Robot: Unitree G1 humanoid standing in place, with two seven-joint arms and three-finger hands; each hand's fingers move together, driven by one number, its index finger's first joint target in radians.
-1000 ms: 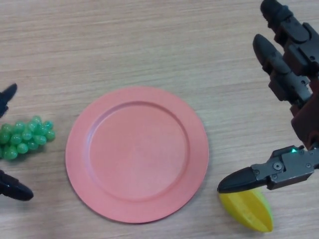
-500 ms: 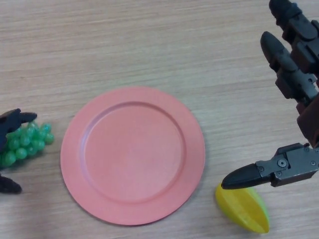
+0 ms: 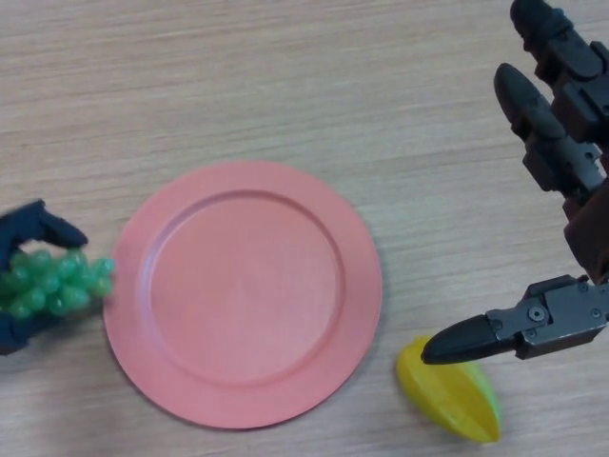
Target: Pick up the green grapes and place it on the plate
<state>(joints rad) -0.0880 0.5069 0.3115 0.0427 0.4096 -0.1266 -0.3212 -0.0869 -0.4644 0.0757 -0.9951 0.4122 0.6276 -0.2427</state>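
The bunch of green grapes [image 3: 55, 284] is at the left edge of the head view, just left of the pink plate [image 3: 243, 290]. My left hand [image 3: 29, 229] is curled round the bunch, with a finger over its top and the thumb under it. The grapes' right end reaches the plate's left rim. My right hand [image 3: 557, 152] is at the right edge, fingers straight and spread, holding nothing. Its thumb points left above a yellow fruit.
A yellow starfruit-like toy [image 3: 452, 398] lies at the lower right, just off the plate's rim and under my right thumb. The wooden table [image 3: 266, 86] stretches behind the plate.
My left hand has closed round the grapes and carried them slightly right towards the plate's rim. The right hand has hardly moved.
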